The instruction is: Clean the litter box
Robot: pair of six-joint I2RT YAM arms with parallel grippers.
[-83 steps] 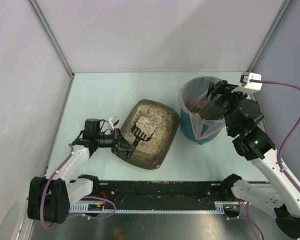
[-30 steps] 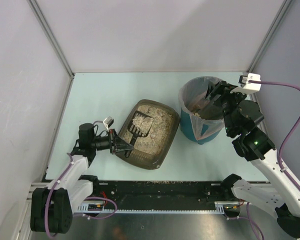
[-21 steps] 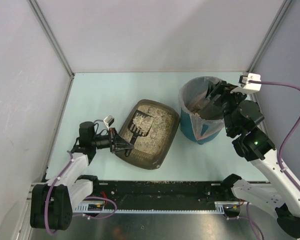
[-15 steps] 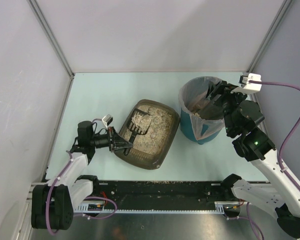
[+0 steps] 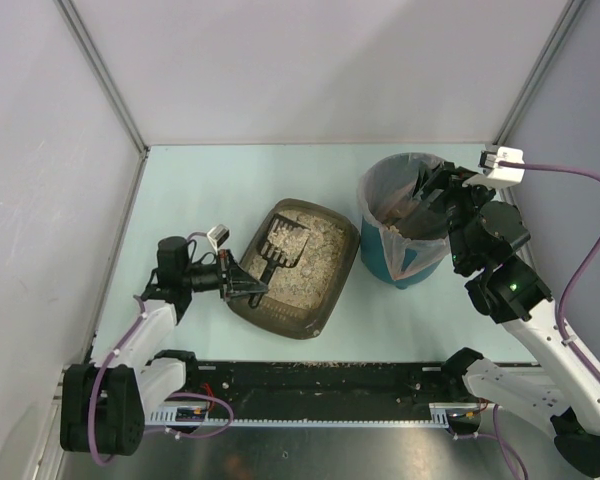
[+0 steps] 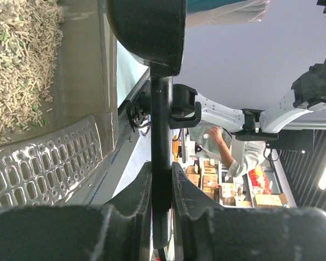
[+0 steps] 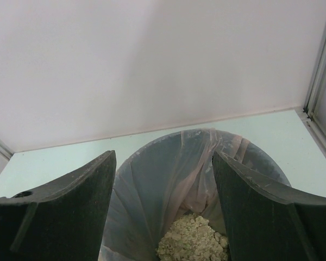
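The litter box is a dark brown tray of beige litter at the table's middle. My left gripper sits at its left rim, shut on the handle of the black slotted scoop, whose head is held above the litter in the far-left part of the box. In the left wrist view the left gripper pinches the scoop handle, with litter at the upper left. My right gripper hangs open over the bin. The right wrist view shows the right gripper with nothing between its fingers.
A teal round bin with a clear bag liner stands right of the litter box. A heap of dumped litter lies in the bin's bottom. White walls close the table at the back and sides. A cable duct runs along the near edge.
The left gripper has moved the scoop only a little and turned it slightly. The right arm has not moved.
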